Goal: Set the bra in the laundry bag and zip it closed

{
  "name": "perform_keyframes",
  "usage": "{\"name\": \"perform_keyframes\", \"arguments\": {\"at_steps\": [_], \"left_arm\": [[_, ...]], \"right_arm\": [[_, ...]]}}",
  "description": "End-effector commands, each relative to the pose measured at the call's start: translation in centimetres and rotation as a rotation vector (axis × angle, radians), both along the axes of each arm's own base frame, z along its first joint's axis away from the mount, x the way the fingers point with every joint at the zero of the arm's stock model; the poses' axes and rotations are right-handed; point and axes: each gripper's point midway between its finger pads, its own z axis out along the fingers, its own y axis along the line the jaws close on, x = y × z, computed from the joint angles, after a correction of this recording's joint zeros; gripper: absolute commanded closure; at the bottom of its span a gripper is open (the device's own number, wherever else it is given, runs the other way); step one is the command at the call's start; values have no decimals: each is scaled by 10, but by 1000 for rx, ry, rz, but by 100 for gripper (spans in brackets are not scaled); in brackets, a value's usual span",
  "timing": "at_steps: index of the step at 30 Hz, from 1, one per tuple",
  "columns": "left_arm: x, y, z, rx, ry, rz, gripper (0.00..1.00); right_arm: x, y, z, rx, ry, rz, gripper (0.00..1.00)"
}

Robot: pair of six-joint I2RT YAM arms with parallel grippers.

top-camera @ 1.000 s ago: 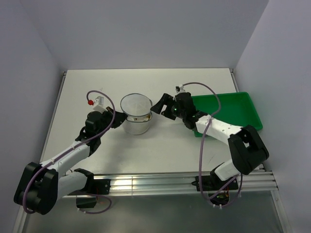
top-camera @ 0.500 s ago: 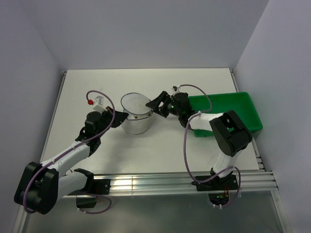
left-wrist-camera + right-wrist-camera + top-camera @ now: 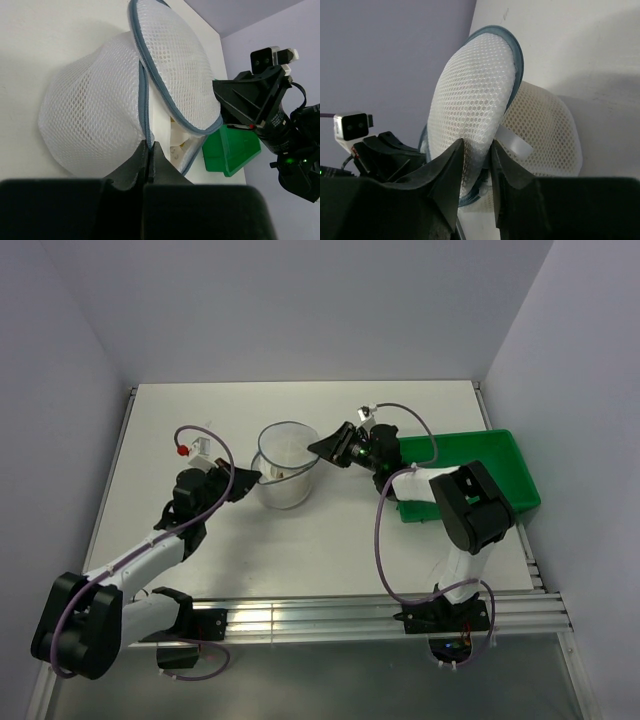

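The laundry bag [image 3: 283,475], a white mesh drum with a grey-blue zipper rim, stands mid-table with its lid [image 3: 175,70] lifted on the right. My left gripper [image 3: 247,480] is shut on the zipper edge at the bag's left side, the rim pinched between its fingertips [image 3: 150,146]. From the right, my right gripper [image 3: 318,448] holds the lid's mesh edge [image 3: 470,90], which fills the gap between its fingers [image 3: 477,150]. A white pull tab [image 3: 514,141] hangs just beside those fingers. Pale fabric, the bra [image 3: 177,140], shows inside the gap under the lid.
A green plastic tray [image 3: 470,465] lies at the right edge of the table, just behind my right arm. White walls close in the back and both sides. A metal rail runs along the near edge by the arm bases.
My right gripper moved toward the back of the table, and its jaws closed from wide open onto the lid edge. The lid now sits farther back. The left arm has barely moved.
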Motion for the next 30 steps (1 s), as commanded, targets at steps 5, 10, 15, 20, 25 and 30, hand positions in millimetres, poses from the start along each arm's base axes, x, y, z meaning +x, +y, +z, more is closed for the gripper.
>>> {"name": "perform_keyframes", "arguments": {"at_steps": [5,10,15,20,25,30], "left_arm": [[29,-2,27,-21,-91,23,100],[46,-15,41,-51,-119,-9,100],[54,-26,46,-50,-121,-58,100],[39,-23,48,-23,-105,-59,32],[17,-4,43,124,-42,34,20],[-38,-53,43,151,-26,-126,55]], "right_arm": [[-23,-4,32,13,-116,23,79],[-46,-8,32,-98,-125,-75,86],[-63,-15,22,-148,-31,-225,91],[-52,-11,31,-147,-18,-357,95],[-40,-5,29,-101,28,-413,100],[-43,1,28,-65,47,-417,100]]}}
